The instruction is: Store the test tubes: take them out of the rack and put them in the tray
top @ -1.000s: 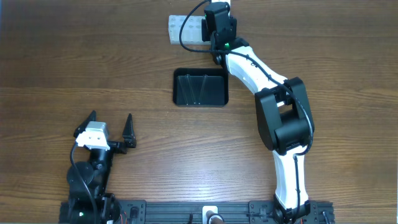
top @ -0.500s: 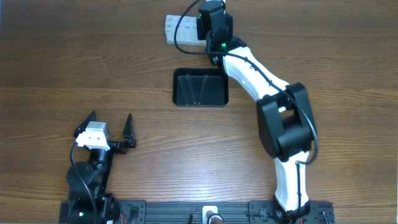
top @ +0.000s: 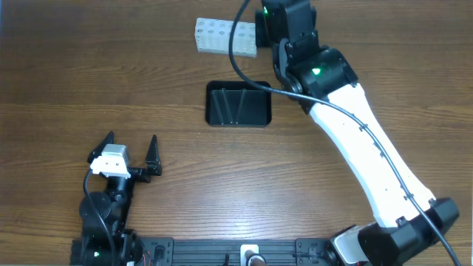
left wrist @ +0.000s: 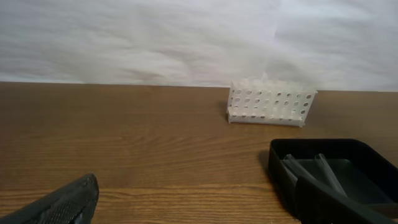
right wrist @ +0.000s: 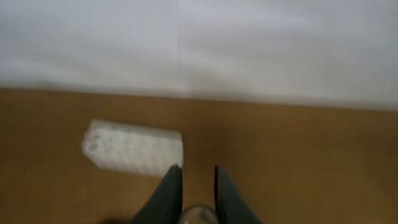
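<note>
Clear test tube (right wrist: 200, 215) pinched in right gripper (right wrist: 197, 177), mostly cut off; left gripper (top: 132, 140) spread, partly hiding tray (left wrist: 323, 144).

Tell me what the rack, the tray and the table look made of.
Rack: white matte plastic, probably; moulded rows of holes. Tray: black plastic, likely; slightly glossy thin walls. Table: wood or wood-look laminate; brown grain streaks, low sheen.

SURFACE: wooden table (top: 111, 74) | AT 12 O'CLOCK, FAR EDGE: white rack (top: 222, 35) | AT 6 O'CLOCK OF RACK, near but apart: black tray (top: 209, 105)
</note>
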